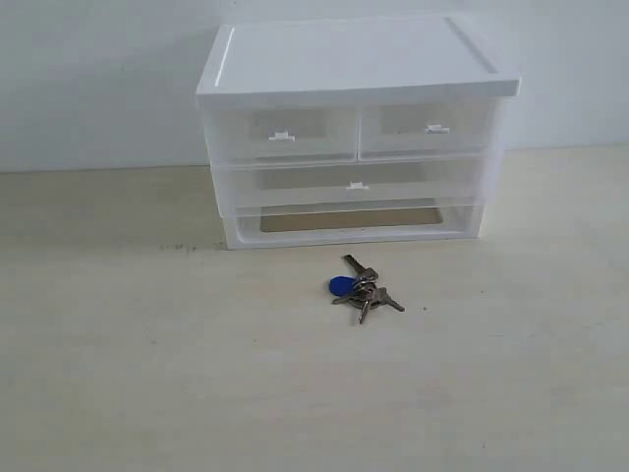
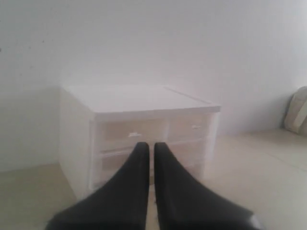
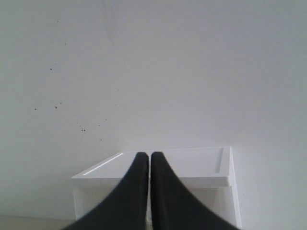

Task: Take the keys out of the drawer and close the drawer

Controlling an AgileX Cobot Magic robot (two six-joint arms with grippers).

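Table (image 1: 118, 374) is being occupied at far centre by white unit (image 1: 354, 69) | drawer (image 1: 357, 185) is being shown apparently pushed in | left gripper (image 2: 151, 145) and right gripper (image 3: 148, 155) are being held clenched, empty | keys (image 1: 362, 288) are being left lying on table, just near of unit

Exterior view high, frontal; wrist views low, toward same drawer unit (image 1: 356, 59)

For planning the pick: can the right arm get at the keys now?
Probably yes: the keys lie uncovered on the table, apart from the white unit. The right gripper is shut and must open first.
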